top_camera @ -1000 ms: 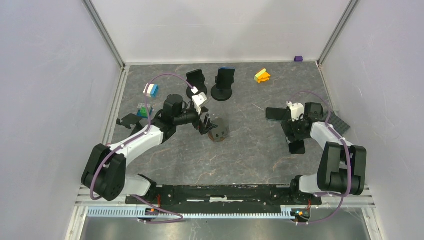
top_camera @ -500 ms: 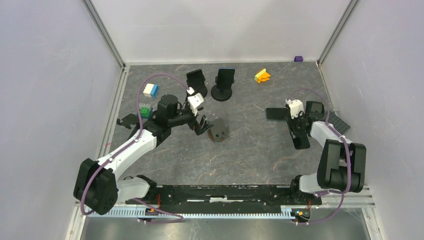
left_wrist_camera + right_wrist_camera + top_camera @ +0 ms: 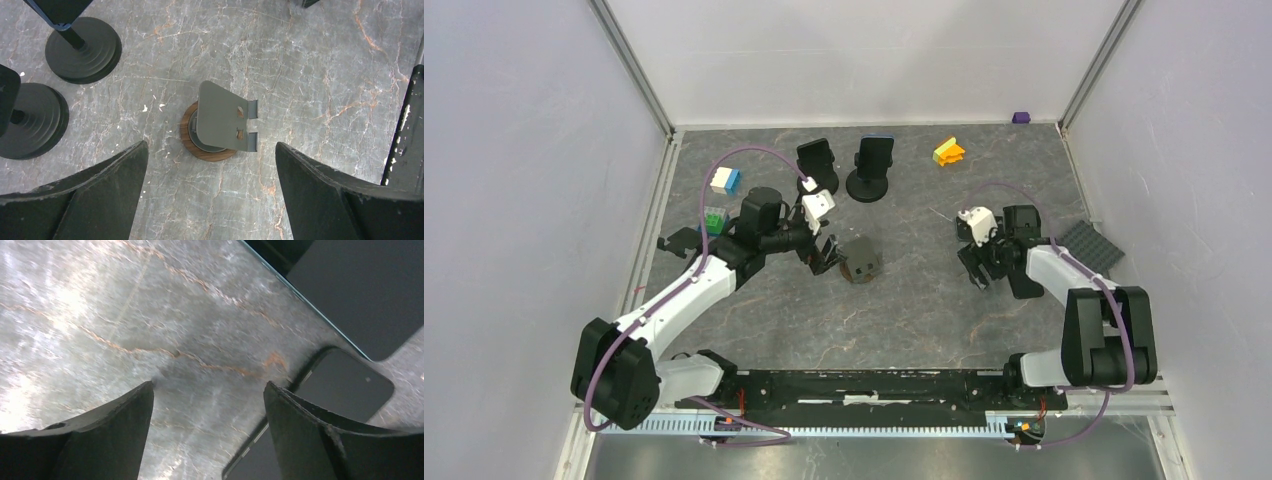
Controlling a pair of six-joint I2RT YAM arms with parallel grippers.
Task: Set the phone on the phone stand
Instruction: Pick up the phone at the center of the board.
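Note:
The phone stand (image 3: 220,122), a grey metal plate on a round wooden base, stands mid-table (image 3: 862,261). My left gripper (image 3: 211,150) hovers just above and left of it (image 3: 827,254), open and holding nothing. A dark phone (image 3: 350,385) lies flat on the table, and a second dark phone (image 3: 365,285) lies beyond it. My right gripper (image 3: 209,385) is low over the table (image 3: 980,270), open, with bare table between its fingers. Its right finger (image 3: 320,440) overlaps the nearer phone's edge.
Two black round-based stands (image 3: 819,165) (image 3: 870,170) carry phones at the back. Toy bricks lie at the left (image 3: 725,181) (image 3: 714,218) and back (image 3: 948,151). A grey baseplate (image 3: 1086,243) lies by the right wall.
My right gripper has swung left, away from the right wall, and partly closed, then opened again. The left arm shifted slightly and stays open beside the stand.

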